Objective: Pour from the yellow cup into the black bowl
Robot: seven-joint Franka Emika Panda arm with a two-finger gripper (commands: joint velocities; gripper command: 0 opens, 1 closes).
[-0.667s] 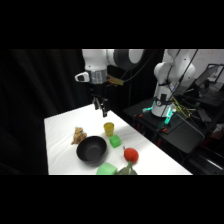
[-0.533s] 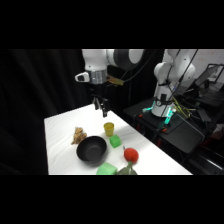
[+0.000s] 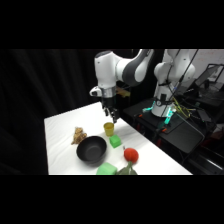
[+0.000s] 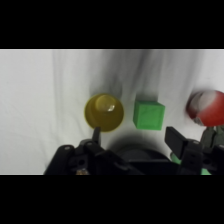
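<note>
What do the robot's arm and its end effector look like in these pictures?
The arm is white and rounded, with dark grey bands at its joints. The end effector is black below a white wrist block. In the wrist view its black linkage and two dark fingers show. No markings are readable.

In the wrist view the red object (image 4: 206, 107) was cut by the right edge. The gripper's linkage hid the black bowl (image 4: 134, 148) almost wholly. In the side view a green thing (image 3: 106, 170) at the table's (image 3: 60, 125) near edge was cut off.
</note>
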